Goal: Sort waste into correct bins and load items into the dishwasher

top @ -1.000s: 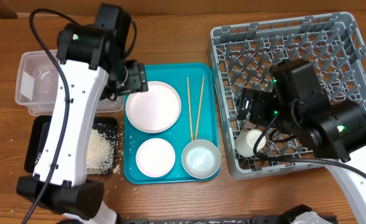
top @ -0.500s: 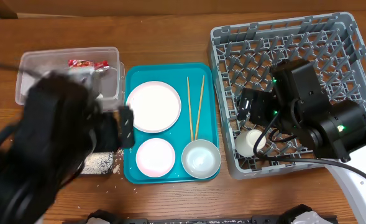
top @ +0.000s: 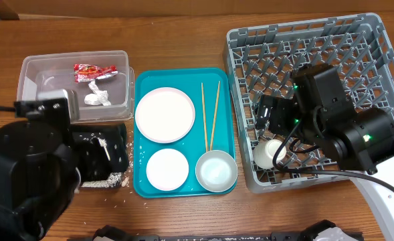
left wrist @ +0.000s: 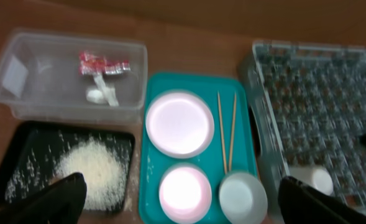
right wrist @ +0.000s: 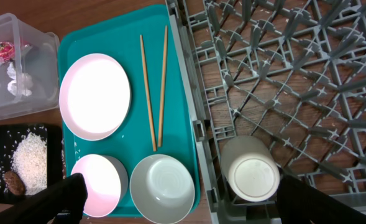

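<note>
The red sachet (top: pixel 95 69) and white napkin (top: pixel 96 95) lie in the clear tub (top: pixel 43 77). Rice (left wrist: pixel 89 171) and a brown scrap (right wrist: pixel 12 180) lie in the black tray (top: pixel 111 152). The white plate (top: pixel 164 114), two bowls (top: pixel 167 168) (top: pixel 216 171) and the chopsticks (top: pixel 210 115) sit on the teal tray (top: pixel 183 72). The white cup (top: pixel 271 152) lies in the grey rack (top: pixel 304 27). My left gripper (left wrist: pixel 183 205) is wide open and empty, high above the black tray. My right gripper (right wrist: pixel 186 199) is wide open and empty above the rack's left edge, apart from the cup (right wrist: pixel 251 171).
My left arm (top: pixel 29 181) looms blurred over the lower left and hides part of the black tray. My right arm (top: pixel 330 127) covers the rack's middle. Loose rice grains lie on the wooden table by the black tray's right edge.
My left arm has swung from over the tub and plate down to the lower left, uncovering the sachet and napkin in the tub. The right arm has not moved.
</note>
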You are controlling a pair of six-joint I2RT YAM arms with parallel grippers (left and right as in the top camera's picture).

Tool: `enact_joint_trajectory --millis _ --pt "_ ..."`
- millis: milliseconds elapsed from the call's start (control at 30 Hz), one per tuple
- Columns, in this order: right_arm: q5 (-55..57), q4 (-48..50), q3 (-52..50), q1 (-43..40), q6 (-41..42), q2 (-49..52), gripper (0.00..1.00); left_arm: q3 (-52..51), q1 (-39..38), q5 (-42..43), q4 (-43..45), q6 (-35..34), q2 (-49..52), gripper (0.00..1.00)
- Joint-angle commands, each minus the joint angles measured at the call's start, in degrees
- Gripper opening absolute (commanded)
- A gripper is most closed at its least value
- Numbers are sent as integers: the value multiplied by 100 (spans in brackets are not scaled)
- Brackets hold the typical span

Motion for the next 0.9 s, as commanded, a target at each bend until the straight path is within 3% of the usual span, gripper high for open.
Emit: enact_joint_trajectory --millis 0,100,200,533,867 --pt "33 4 81 -13 -15 -26 100 -455 293 -435 820 1025 -282 100" --pt "33 4 81 -13 -15 -26 100 -1241 787 673 2002 2413 -798 100" --pt "33 4 81 -13 -15 -26 100 -2127 1285 1399 2828 2992 -1397 100" --pt "33 4 81 -13 -15 -26 100 -5246 2035 1464 4662 3003 -3604 100" --pt "31 4 81 -13 -15 -26 100 -8367 2205 1969 7208 2957 -5552 100"
